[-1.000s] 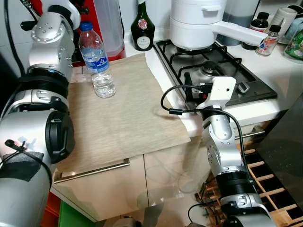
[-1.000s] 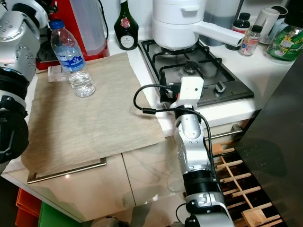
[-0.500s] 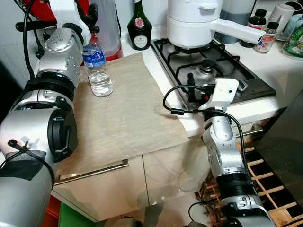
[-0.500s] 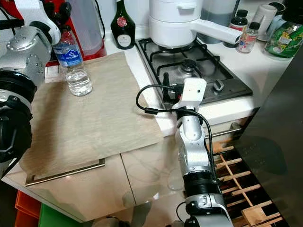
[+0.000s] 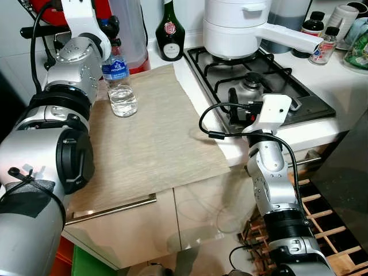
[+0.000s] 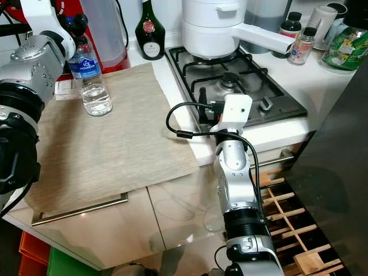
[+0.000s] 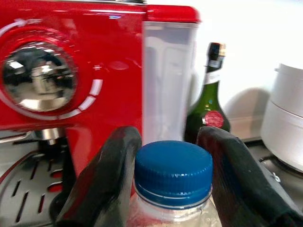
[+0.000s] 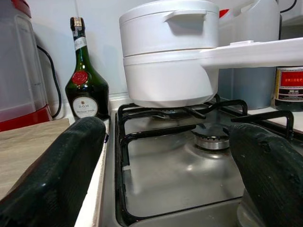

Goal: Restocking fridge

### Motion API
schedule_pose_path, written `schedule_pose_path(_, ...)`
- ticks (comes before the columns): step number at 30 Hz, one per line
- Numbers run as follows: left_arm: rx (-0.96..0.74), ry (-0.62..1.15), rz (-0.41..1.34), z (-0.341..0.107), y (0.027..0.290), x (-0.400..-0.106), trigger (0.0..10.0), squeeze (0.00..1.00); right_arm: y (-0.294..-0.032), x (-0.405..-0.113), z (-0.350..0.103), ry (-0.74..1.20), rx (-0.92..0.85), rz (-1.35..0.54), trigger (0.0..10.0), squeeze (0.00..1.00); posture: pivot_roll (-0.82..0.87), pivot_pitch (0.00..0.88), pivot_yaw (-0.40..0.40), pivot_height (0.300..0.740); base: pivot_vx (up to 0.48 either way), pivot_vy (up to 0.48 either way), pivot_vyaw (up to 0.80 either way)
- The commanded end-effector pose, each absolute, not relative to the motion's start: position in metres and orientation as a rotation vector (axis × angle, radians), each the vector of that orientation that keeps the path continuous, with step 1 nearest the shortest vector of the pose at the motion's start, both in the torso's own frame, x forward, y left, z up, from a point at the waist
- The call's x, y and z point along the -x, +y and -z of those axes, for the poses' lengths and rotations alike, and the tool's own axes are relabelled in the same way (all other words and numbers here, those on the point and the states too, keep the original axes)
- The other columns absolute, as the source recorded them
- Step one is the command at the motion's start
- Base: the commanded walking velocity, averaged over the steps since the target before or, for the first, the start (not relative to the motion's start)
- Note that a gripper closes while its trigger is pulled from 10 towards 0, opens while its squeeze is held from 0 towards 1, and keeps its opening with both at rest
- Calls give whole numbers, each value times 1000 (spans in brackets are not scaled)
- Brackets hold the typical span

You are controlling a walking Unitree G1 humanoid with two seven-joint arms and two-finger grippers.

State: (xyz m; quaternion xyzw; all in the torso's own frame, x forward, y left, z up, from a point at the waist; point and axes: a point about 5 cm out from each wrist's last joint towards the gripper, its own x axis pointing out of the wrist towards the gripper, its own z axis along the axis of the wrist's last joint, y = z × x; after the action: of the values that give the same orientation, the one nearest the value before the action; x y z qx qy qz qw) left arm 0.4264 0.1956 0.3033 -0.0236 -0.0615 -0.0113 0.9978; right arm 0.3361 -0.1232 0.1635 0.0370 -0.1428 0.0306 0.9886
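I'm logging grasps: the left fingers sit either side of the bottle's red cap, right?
Not quite: the cap is blue, as the left wrist view shows. The left gripper's fingers do sit either side of it on the bottle.

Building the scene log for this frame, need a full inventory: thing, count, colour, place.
water bottle: 1, clear with blue cap, far left of the mat
mat: 1, beige, on the counter left of the hob
coffee machine: 1, red, behind the bottle
wine bottle: 1, dark green, counter back
pot: 1, white, on the hob's back burner
hob: 1, steel, right of the mat
small bottles: 2, dark-capped, right of the hob
mug: 1, white, far right back
left claw: black fingers either side of the bottle cap
right claw: open, at the hob's front edge
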Motion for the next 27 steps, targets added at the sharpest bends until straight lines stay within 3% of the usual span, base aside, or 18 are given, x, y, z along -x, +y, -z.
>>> schedule_pose_path(1, 28, -100, 47, -295, 192, -427, 0, 0, -122, -335, -166, -296, -77, -65, 10000, 0, -116, 0, 107, 732, 0, 0, 0)
schedule_pose_path(10, 24, -110, 32, -293, 196, -426, 0, 0, -122, -336, -167, -300, -78, -62, 10000, 0, -114, 0, 109, 732, 0, 0, 0)
schedule_pose_path(27, 166, -155, 101, -282, 200, -423, 0, 0, -126, -335, -168, -306, -56, -72, 10000, 0, -143, 0, 80, 732, 0, 0, 0)
